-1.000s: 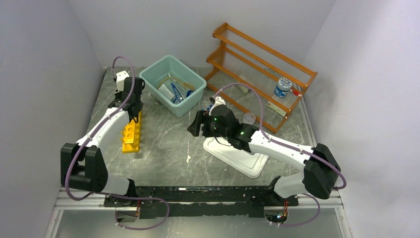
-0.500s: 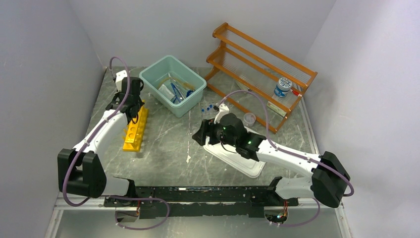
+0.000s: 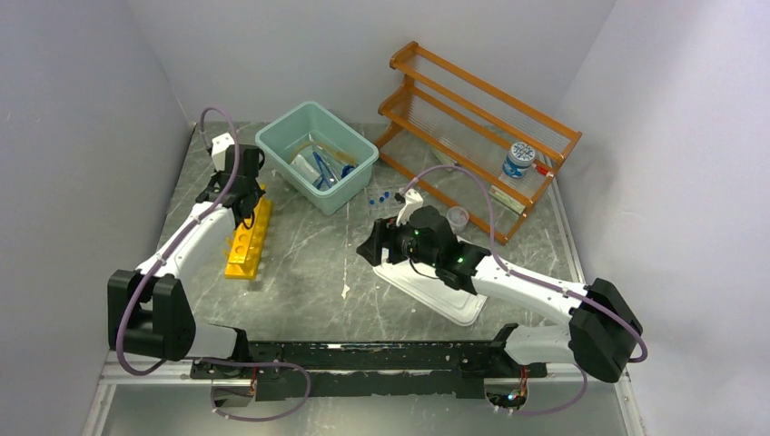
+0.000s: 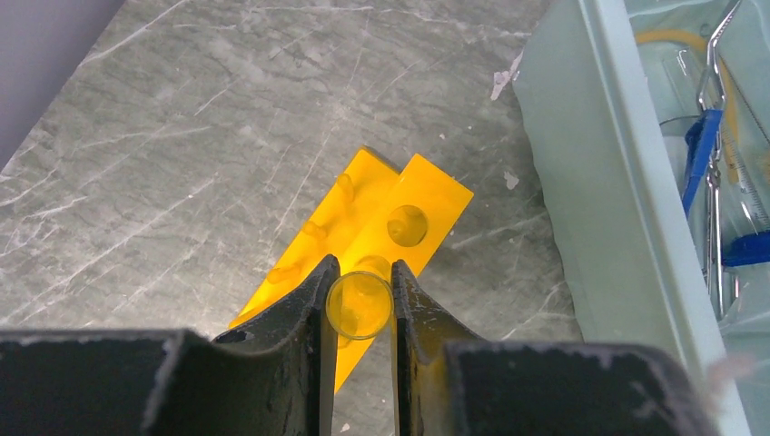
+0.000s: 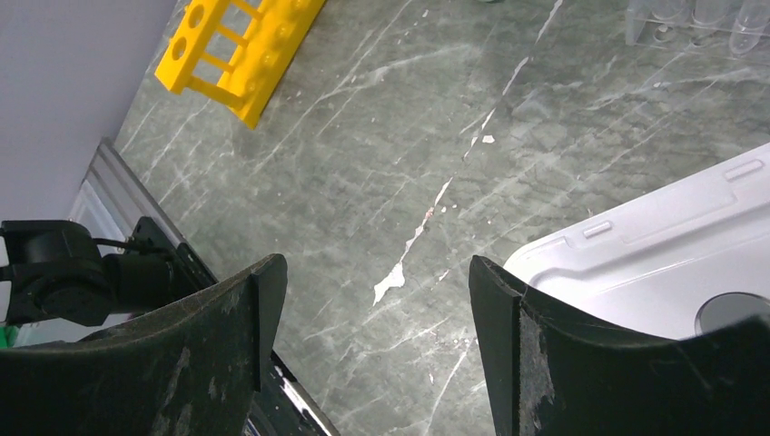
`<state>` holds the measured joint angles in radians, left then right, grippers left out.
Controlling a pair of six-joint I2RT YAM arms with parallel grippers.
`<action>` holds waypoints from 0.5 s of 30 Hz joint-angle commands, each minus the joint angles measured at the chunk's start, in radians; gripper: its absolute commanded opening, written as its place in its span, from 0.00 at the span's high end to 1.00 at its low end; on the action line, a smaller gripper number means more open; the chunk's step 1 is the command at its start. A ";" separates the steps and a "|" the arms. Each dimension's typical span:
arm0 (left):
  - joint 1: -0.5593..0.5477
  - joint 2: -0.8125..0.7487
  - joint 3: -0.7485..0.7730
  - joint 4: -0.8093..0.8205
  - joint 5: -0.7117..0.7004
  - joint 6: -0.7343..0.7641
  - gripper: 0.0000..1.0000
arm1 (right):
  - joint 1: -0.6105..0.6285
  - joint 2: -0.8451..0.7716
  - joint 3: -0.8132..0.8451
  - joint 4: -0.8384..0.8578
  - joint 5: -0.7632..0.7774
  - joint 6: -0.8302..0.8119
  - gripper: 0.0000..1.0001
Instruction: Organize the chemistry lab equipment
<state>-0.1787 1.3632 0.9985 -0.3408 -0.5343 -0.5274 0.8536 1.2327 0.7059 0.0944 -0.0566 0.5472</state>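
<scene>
On the grey marbled table (image 3: 309,263), at the left of the overhead view, our left gripper (image 4: 360,277) pinches a clear glass tube (image 4: 360,307) over the holes of the yellow rack (image 4: 427,204). If we lower off-centre, the tube may strike the plastic between holes and crack, slip, or tip the rack. Right of centre, our right gripper (image 5: 374,272) hangs open and empty beside the white tray (image 5: 654,245).

The top view looks down from high behind the near edge over the whole table (image 3: 309,263). Both wrist views sit close above it, angled down. All three share the yellow rack (image 3: 247,238) at left.
</scene>
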 commanded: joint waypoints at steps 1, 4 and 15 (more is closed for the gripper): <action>-0.008 0.021 -0.002 0.015 -0.039 0.000 0.90 | -0.012 -0.013 -0.014 0.035 -0.018 -0.008 0.23; -0.008 0.038 -0.004 0.020 -0.041 0.006 0.89 | -0.017 -0.012 -0.014 0.034 -0.018 -0.007 0.23; -0.015 0.042 -0.028 0.028 -0.079 -0.029 0.48 | -0.038 -0.012 -0.003 0.004 -0.013 -0.009 0.23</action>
<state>-0.1871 1.3907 0.9825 -0.2905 -0.5884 -0.5262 0.8284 1.2327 0.6987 0.1036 -0.0681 0.5472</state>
